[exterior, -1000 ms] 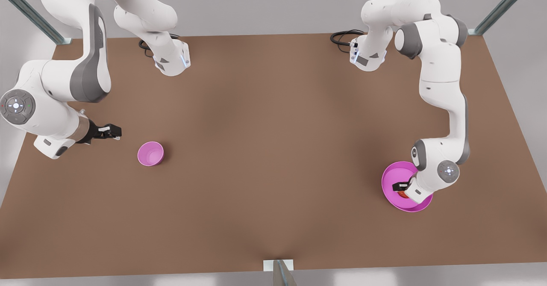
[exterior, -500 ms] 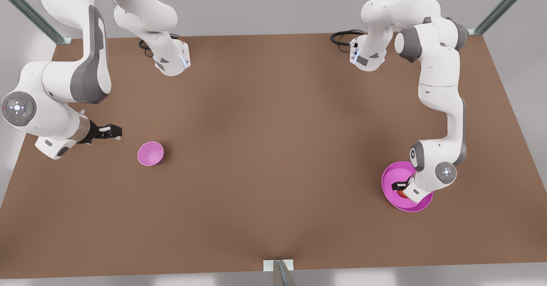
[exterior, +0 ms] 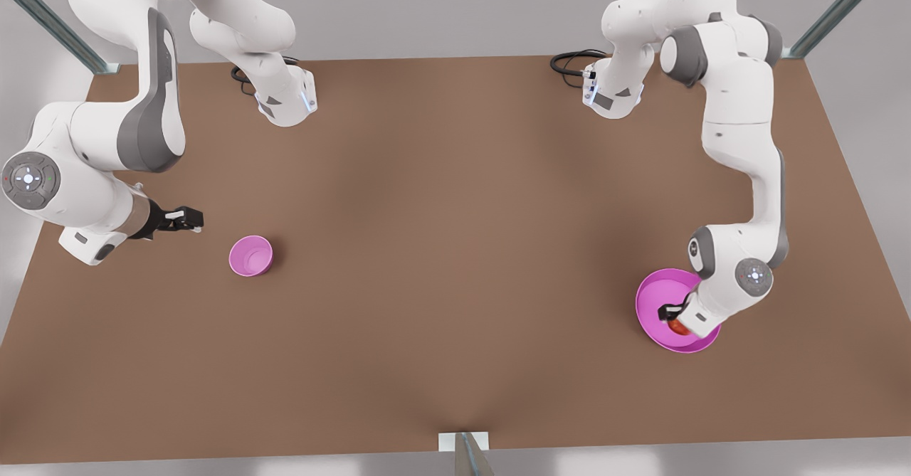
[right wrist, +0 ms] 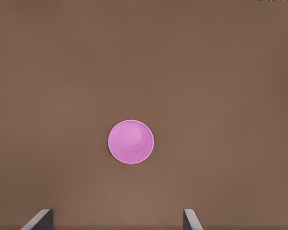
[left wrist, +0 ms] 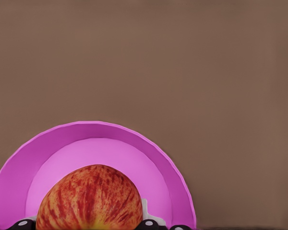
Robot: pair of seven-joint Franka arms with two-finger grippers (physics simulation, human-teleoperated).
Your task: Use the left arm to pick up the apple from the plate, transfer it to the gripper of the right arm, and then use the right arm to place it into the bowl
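The plate (exterior: 658, 297), wide and shallow magenta-pink, sits near the surface's (exterior: 455, 248) front edge toward the corner on the front view's right. The streaked red-and-yellow apple (left wrist: 90, 197) is over its centre, between the left gripper's (exterior: 674, 317) fingers (left wrist: 151, 223), which close on both its sides; whether it is lifted clear I cannot tell. The small, deep bowl (exterior: 250, 255) stands empty toward the opposite side. The right gripper (exterior: 191, 219) waits just beside it, fingers (right wrist: 38, 219) spread wide, holding nothing.
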